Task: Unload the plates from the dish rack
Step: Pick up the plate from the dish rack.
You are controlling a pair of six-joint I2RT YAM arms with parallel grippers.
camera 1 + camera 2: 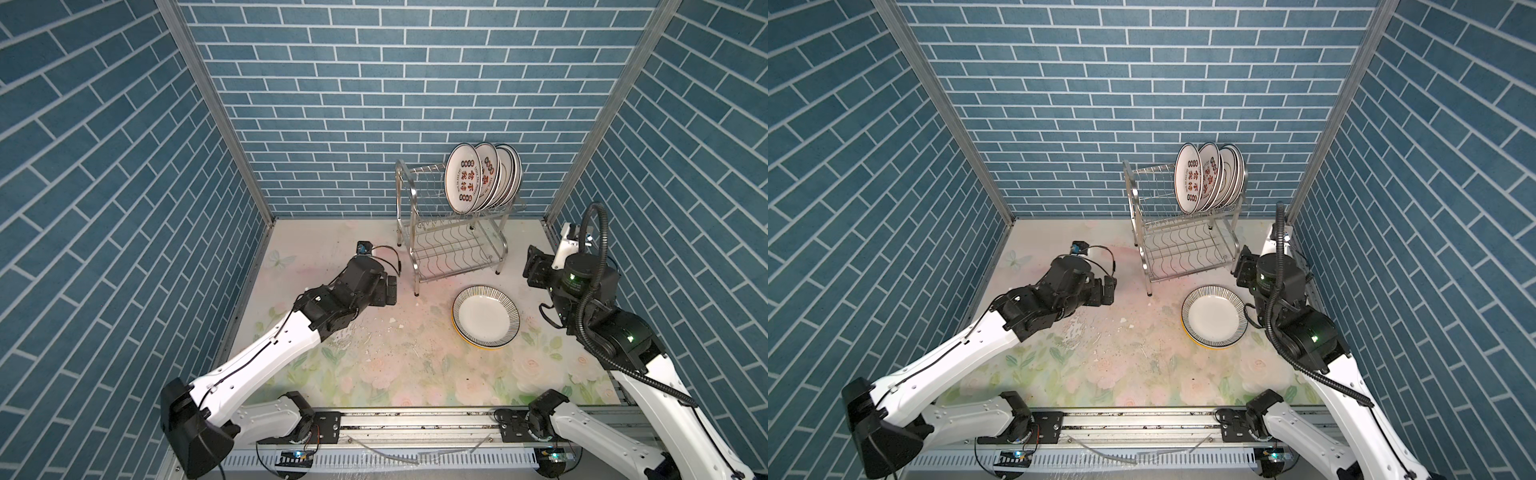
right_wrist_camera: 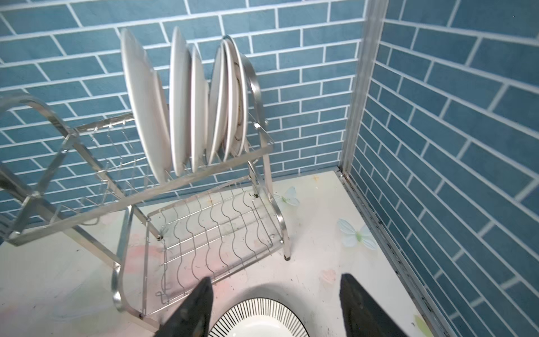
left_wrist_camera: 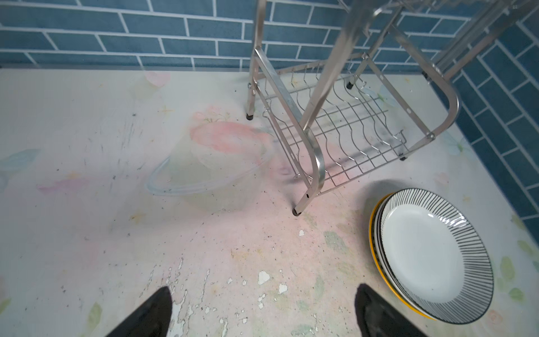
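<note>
- One floral counter (image 1: 374,374) inside blue brick-pattern walls carries everything.
- Dish rack (image 1: 451,251) stands at the back of the counter, right of centre; its lower wavy-wire shelf is bare in both top views.
- Several plates (image 1: 461,178) stand on edge at the right end of the rack's upper tier, leaning together, with red lettering on the front ones.
- Striped plate (image 1: 485,315) lies flat on the counter in front of the rack and sits on a yellow-edged plate (image 3: 372,221); I cannot tell whether there are more under it.
- Right end effector (image 2: 277,277): fingers spread, grasping nothing, high up, behind and to the right of the striped plate (image 2: 256,321) and near the rack's right leg.
- Left end effector (image 3: 264,287): fingers wide apart and empty, over bare counter left of the rack's front leg, with the stack well apart on its right.
</note>
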